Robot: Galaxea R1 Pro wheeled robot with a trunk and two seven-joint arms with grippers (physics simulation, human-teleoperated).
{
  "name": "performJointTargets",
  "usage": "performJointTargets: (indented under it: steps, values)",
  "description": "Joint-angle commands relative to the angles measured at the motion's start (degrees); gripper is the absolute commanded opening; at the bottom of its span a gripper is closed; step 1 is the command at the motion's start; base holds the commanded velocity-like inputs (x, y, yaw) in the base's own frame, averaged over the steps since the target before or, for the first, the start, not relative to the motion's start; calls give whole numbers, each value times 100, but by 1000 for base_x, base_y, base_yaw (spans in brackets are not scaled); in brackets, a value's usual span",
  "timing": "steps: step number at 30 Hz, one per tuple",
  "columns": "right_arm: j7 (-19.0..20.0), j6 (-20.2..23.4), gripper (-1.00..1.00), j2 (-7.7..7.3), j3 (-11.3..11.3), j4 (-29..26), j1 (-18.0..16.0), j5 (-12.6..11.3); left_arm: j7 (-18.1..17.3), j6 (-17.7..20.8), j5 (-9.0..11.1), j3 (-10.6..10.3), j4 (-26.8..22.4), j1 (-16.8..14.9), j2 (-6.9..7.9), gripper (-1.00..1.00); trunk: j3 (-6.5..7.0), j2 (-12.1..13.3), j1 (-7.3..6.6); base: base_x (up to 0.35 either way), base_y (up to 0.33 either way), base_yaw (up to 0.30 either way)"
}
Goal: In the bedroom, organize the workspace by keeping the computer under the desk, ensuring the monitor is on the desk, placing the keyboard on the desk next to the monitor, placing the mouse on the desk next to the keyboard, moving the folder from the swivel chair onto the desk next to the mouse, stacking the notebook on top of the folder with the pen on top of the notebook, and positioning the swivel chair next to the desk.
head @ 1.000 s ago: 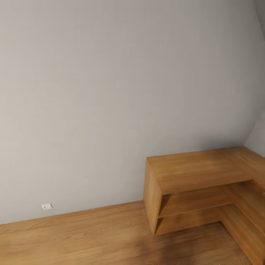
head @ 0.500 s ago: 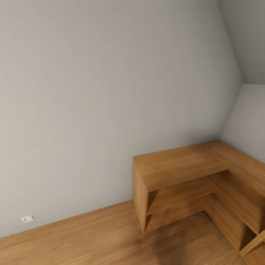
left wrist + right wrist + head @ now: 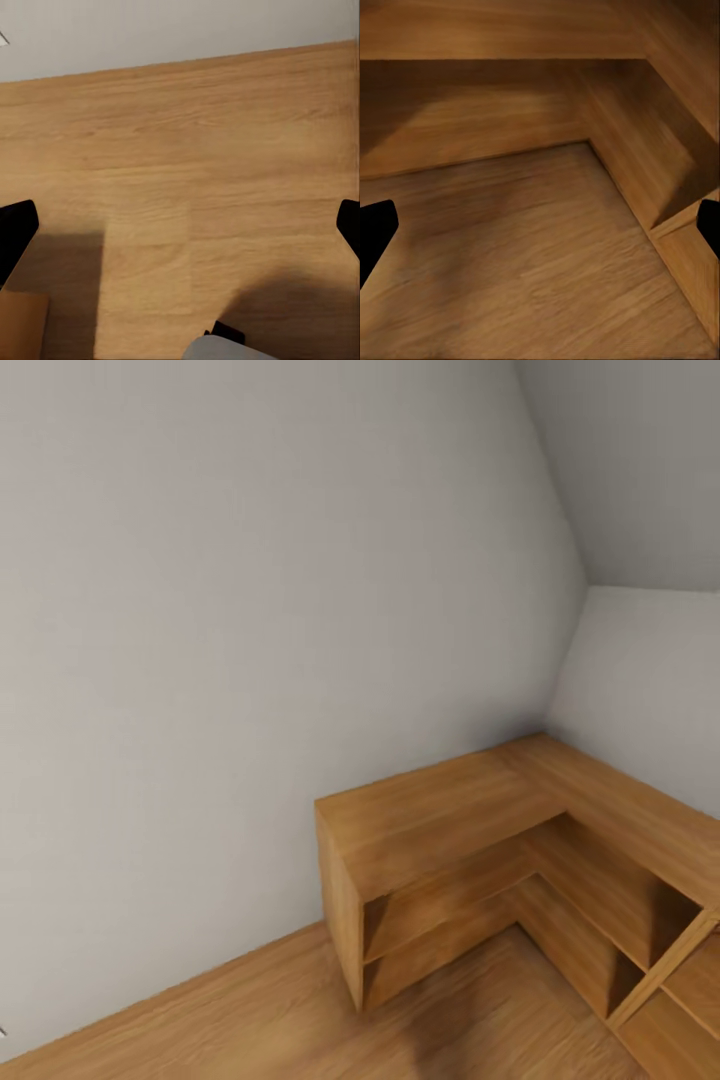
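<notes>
Your left gripper (image 3: 180, 225) hangs wide open over bare floor (image 3: 195, 165); your right gripper (image 3: 540, 225) likewise, empty, facing the wooden shelf unit (image 3: 470, 850); head view has swung rightward.

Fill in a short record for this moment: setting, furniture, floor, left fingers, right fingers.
setting: corner of a room with pale grey walls and a sloped ceiling
furniture: low L-shaped light wooden shelf unit standing in the corner
floor: light wood plank floor
left fingers: black tips wide apart over the floor, holding nothing
right fingers: black tips wide apart, facing the shelf unit, holding nothing
</notes>
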Motion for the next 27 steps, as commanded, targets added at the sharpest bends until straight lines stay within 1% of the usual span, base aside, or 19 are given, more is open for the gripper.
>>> performJointTargets:
  steps: [1,6,9,27]
  values:
    - [-33,-5,100,1,33,4,-4,-17,-17,-7,30,5,-14,4,-2,100,-5,-3,4,321,0,-298]
    - [-30,-5,100,1,-105,4,-4,-17,-17,-5,30,3,-14,5,1,100,-5,-3,4,326,0,-298]
    - [-26,-5,100,1,-140,4,-4,-17,-17,-4,30,8,-14,5,1,100,-5,-3,4,177,0,-299]
    - [-24,-7,100,1,-139,4,-4,-17,-17,27,30,10,-14,5,6,100,-5,-3,4,16,8,-300]
